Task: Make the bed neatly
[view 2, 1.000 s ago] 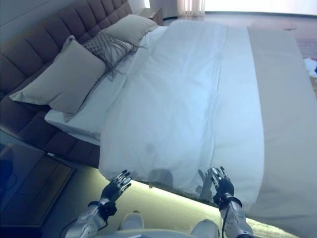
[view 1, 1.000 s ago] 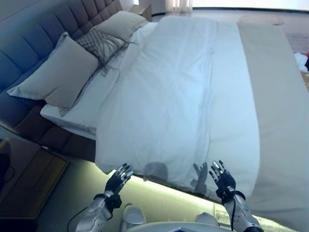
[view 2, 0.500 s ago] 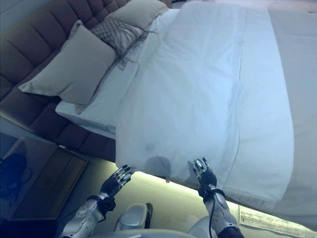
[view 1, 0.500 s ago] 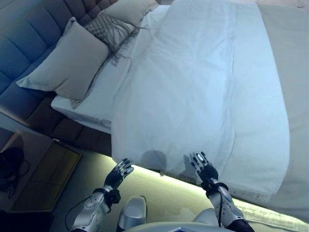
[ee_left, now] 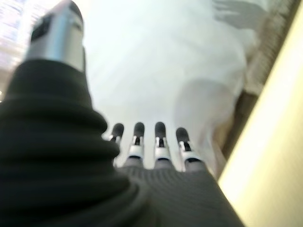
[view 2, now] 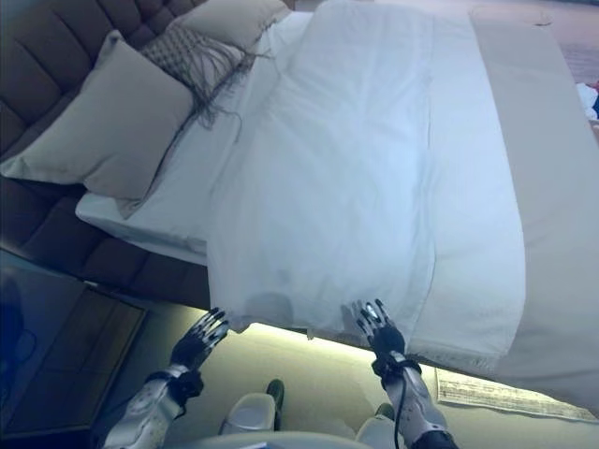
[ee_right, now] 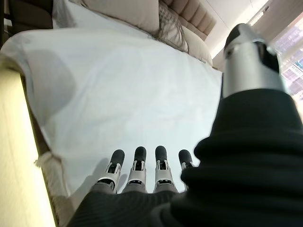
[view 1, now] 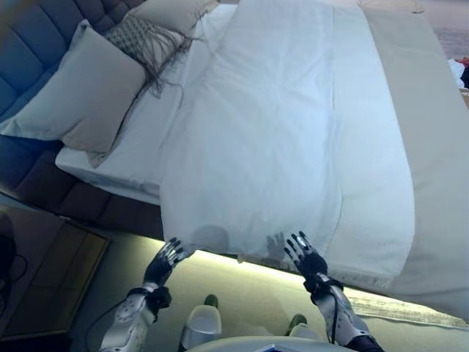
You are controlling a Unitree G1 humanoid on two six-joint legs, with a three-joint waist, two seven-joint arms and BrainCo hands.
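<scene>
A white duvet [view 1: 271, 132] lies spread over the bed and hangs over the near side edge. A beige bedspread [view 1: 432, 147] covers the foot end at the right. Two beige pillows [view 1: 80, 88] and a grey fringed cushion [view 1: 139, 40] lie against the tufted headboard [view 1: 29, 44] at the left. My left hand [view 1: 165, 260] is open, just below the duvet's near left corner, not touching it. My right hand [view 1: 304, 260] is open, fingers straight, at the duvet's hanging edge. In the right wrist view the fingers [ee_right: 137, 170] point at the duvet [ee_right: 118, 90].
A lit strip [view 1: 242, 268] runs under the bed's near side along the floor. A dark nightstand [view 1: 44, 271] stands at the lower left beside the headboard. Something white and red [view 1: 458, 73] lies at the far right edge.
The camera has shifted, so the bed sits differently in view. Both hands stay open near the duvet's near edge; the left hand is a little further left.
</scene>
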